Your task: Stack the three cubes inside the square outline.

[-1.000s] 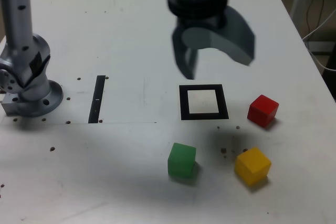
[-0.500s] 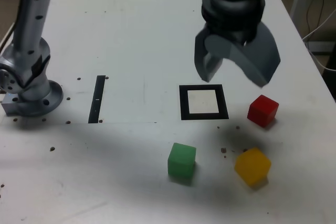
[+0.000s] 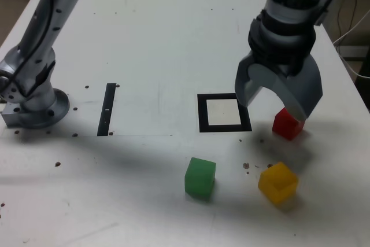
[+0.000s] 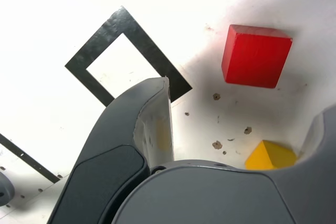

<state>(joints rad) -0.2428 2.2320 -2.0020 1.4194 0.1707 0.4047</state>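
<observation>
My gripper point(image 3: 273, 106) hangs open just above the red cube point(image 3: 287, 126), and one finger covers the cube's upper right corner in the exterior view. The wrist view shows the red cube point(image 4: 255, 55) lying free on the table ahead of the spread jaws, with my gripper point(image 4: 245, 100) touching nothing. The yellow cube point(image 3: 278, 182) sits nearer the front edge, and a corner of this yellow cube point(image 4: 270, 156) shows in the wrist view. The green cube point(image 3: 200, 176) lies to the exterior view's left of it. The square outline point(image 3: 202, 113) is empty, as is the square outline point(image 4: 142, 35) seen from the wrist.
A narrow black strip point(image 3: 107, 108) lies left of the outline in the exterior view. The arm's base point(image 3: 32, 103) stands at the table's left edge. The table's right edge runs some way to the right of the red cube, with cables point(image 3: 352, 27) beyond it.
My gripper has swung to the exterior view's right and come down, from above the outline's far side to over the red cube. The cubes have not moved.
</observation>
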